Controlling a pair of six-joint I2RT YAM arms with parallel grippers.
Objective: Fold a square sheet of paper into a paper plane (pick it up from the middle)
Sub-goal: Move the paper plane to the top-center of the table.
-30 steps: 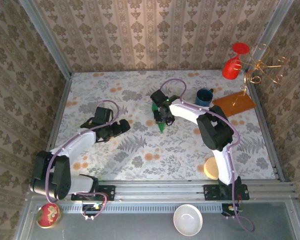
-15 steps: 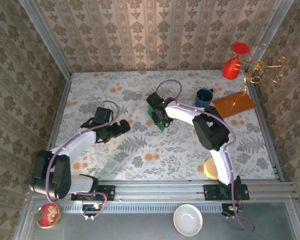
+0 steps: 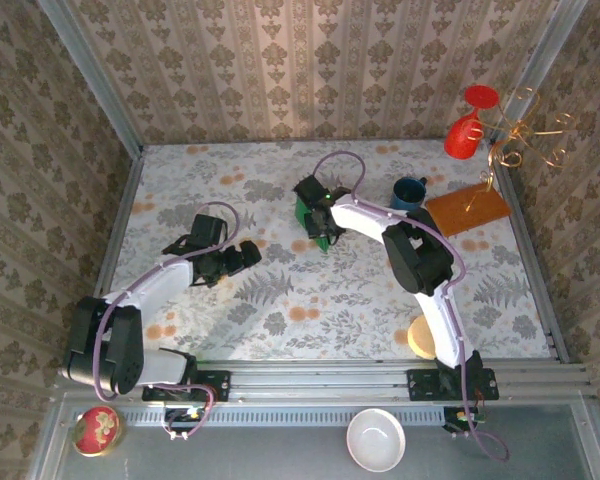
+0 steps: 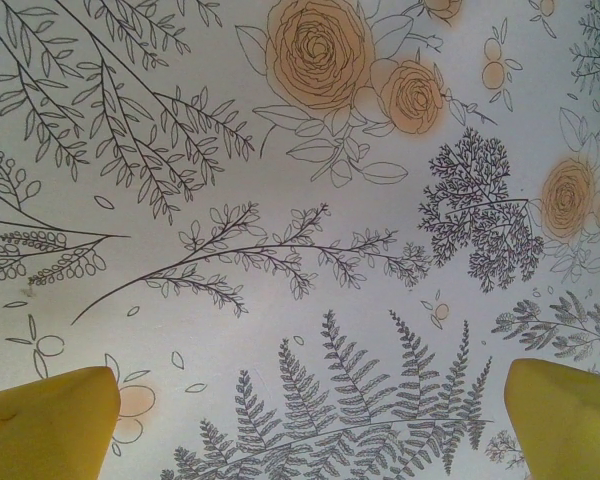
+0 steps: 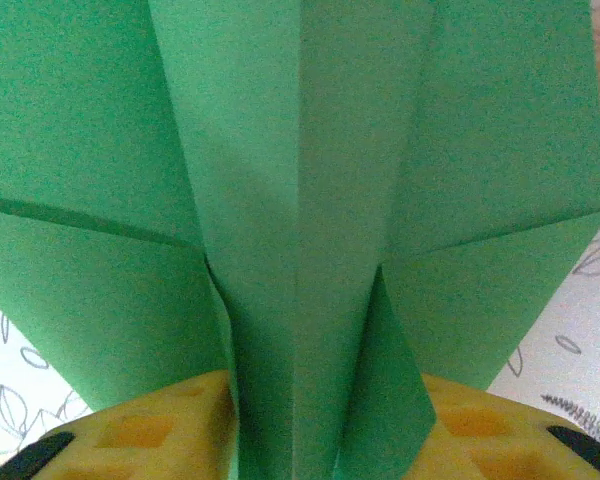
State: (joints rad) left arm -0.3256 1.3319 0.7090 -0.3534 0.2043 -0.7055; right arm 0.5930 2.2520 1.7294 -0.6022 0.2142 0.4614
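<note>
The paper plane (image 3: 325, 239) is bright green and lies mid-table toward the back, mostly under my right gripper (image 3: 316, 216). In the right wrist view the paper plane (image 5: 300, 200) shows a central ridge with creased wings spreading to both sides. The ridge runs down between the yellow fingers (image 5: 140, 432) of the right gripper (image 5: 325, 440), which stand apart around it and do not pinch it flat. My left gripper (image 3: 252, 252) hovers over bare tablecloth to the left. In its own view the left gripper (image 4: 310, 420) is wide open, yellow fingertips (image 4: 50, 420) at the frame corners, nothing between them.
A blue mug (image 3: 410, 192) and an orange-brown board (image 3: 467, 210) stand right of the plane. A red cup (image 3: 465, 130) and a gold wire stand (image 3: 525, 135) are at the back right. A round wooden disc (image 3: 421, 337) lies near the right base. A white bowl (image 3: 374, 439) sits off the table.
My right gripper has slid toward the back with the green plane, and its fingers have spread wider. The left arm has stayed put.
</note>
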